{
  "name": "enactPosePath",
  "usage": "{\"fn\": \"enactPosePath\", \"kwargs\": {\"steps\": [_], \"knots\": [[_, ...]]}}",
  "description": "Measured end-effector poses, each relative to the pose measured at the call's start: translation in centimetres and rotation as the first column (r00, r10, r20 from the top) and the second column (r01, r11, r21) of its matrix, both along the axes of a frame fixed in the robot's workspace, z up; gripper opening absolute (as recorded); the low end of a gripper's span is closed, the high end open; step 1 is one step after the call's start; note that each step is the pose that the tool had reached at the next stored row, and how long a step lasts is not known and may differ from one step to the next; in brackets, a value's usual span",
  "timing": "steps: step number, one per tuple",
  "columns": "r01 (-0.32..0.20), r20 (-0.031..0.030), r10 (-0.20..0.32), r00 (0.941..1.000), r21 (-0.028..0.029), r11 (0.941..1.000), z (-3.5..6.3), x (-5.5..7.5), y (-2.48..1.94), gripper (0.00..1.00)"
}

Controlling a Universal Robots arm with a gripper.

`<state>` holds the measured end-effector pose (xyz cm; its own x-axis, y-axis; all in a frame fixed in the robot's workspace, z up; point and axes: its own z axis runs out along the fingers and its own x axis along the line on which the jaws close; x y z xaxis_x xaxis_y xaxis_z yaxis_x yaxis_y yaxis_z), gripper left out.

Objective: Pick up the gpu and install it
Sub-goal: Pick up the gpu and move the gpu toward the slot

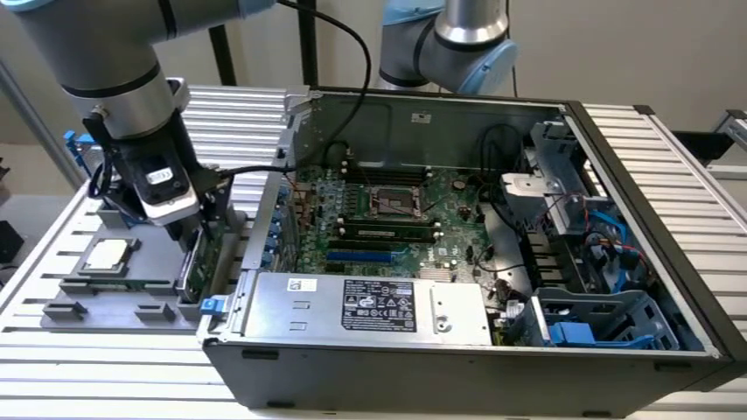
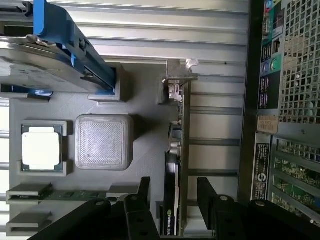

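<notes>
The gpu (image 2: 178, 150) stands on its long edge in a slot of the grey holder tray (image 2: 145, 100). It looks thin from above, with its silver end bracket (image 2: 179, 79) at one end. In the exterior view the gpu (image 1: 196, 267) shows a green face, just left of the open computer case (image 1: 467, 219). My gripper (image 2: 176, 200) is open and straddles the card, with one dark finger (image 2: 144, 192) on each side and a small gap to the card. In the exterior view the gripper (image 1: 192, 238) hangs low over the tray (image 1: 70, 302).
A silver processor chip (image 2: 41, 148) and a RAM stick (image 2: 65, 194) sit in the tray, beside a grey square block (image 2: 104, 141). A silver hard drive with blue rails (image 2: 55, 55) lies further along. The case's rear panel (image 2: 265, 100) is close by. A second arm (image 1: 456, 44) stands behind the case.
</notes>
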<state>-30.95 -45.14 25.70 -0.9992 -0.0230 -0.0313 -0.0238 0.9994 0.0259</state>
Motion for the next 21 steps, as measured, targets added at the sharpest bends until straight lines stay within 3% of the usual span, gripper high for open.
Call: {"fn": "enactPosePath", "kwargs": {"steps": [8, 15, 21], "knots": [[0.004, 0.0126, -0.004, 0.9999, 0.0001, 1.0000, -1.32, -0.5, 0.17, 1.00], [0.006, 0.0260, -0.006, 0.9996, 0.0001, 1.0000, -1.71, -0.5, 0.26, 1.00], [0.009, 0.0292, -0.009, 0.9995, 0.0001, 1.0000, -1.77, -0.5, 0.27, 1.00]]}}
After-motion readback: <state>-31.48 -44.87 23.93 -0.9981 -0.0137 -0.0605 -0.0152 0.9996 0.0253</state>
